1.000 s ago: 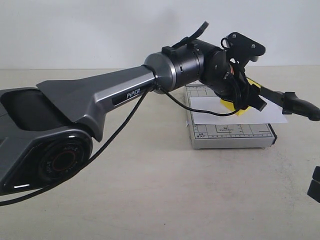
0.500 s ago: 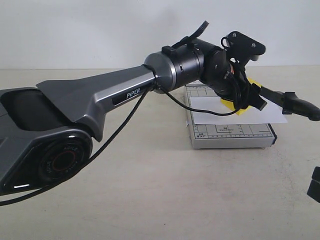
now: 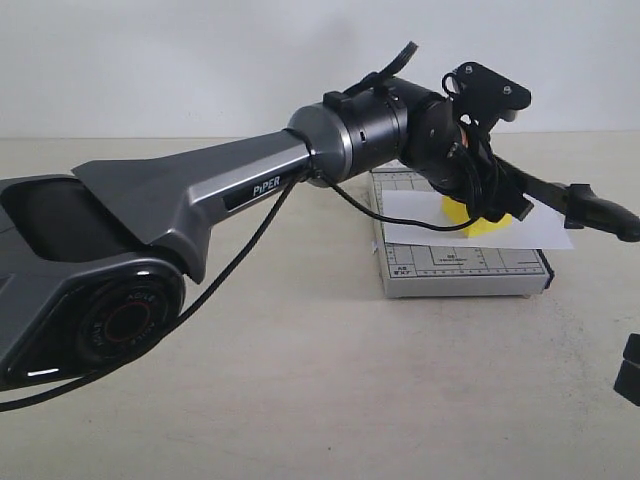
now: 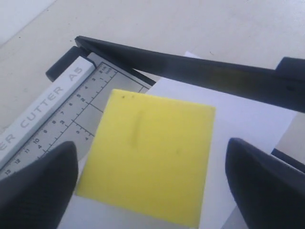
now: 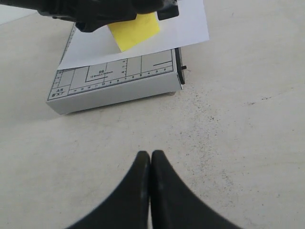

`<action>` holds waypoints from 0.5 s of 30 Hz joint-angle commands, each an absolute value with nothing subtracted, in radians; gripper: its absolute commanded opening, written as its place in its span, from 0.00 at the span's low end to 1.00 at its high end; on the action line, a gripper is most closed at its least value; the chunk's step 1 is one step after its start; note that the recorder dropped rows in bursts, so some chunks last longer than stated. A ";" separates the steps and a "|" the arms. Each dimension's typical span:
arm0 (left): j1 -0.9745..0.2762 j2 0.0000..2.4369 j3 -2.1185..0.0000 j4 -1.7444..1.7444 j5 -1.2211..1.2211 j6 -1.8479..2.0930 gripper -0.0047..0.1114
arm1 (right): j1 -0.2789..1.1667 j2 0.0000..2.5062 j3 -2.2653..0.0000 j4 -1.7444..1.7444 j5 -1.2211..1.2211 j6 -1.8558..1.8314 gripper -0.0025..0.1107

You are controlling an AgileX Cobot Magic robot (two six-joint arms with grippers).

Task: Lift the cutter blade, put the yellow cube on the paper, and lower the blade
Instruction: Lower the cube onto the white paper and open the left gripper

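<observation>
Two changes since a moment ago: the yellow cube point(image 5: 134, 29), then tilted above the cutter base point(image 5: 114, 88), lies flat on the paper point(image 5: 186, 24) atop that base, and the left tool point(image 4: 152, 162), on the arm point(image 3: 200, 195) marked "PiPER", is spread wide either side, gripping nothing. The base's strip point(image 4: 43, 114) reads "CUTTER A5", with the cutter blade point(image 4: 200, 76) raised above it. Right of the base, the right tool point(image 5: 151, 160) is closed and empty.

Left hand point(image 4: 152, 191) released yellow cube point(image 4: 147, 152) onto paper point(image 4: 248, 126).
</observation>
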State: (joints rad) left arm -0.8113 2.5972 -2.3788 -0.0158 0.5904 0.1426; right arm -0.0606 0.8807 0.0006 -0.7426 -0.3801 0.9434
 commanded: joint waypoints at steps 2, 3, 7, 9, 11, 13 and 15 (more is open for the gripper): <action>-0.811 2.588 -2.386 -0.015 0.577 0.145 0.74 | -0.061 0.880 0.000 -0.749 -0.393 0.941 0.02; -0.811 2.583 -2.390 -0.015 0.580 0.145 0.74 | -0.061 0.880 0.000 -0.749 -0.393 0.941 0.02; -0.811 2.548 -2.427 -0.015 0.648 0.145 0.74 | -0.061 0.880 0.000 -0.749 -0.393 0.941 0.02; -0.811 2.520 -2.451 -0.015 0.717 0.145 0.74 | -0.061 0.880 0.000 -0.749 -0.393 0.941 0.02; -0.811 2.487 -2.459 -0.015 0.775 0.141 0.73 | -0.061 0.880 0.000 -0.749 -0.393 0.941 0.02; -0.813 2.450 -2.459 -0.022 0.836 0.136 0.72 | -0.061 0.880 0.000 -0.749 -0.393 0.941 0.02; -0.813 2.419 -2.459 -0.038 0.905 0.128 0.64 | -0.061 0.880 0.000 -0.749 -0.393 0.941 0.02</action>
State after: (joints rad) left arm -0.8113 2.4696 -2.4500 -0.0177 0.8074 0.1426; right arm -0.0606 0.8807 0.0006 -0.7460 -0.3801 0.9434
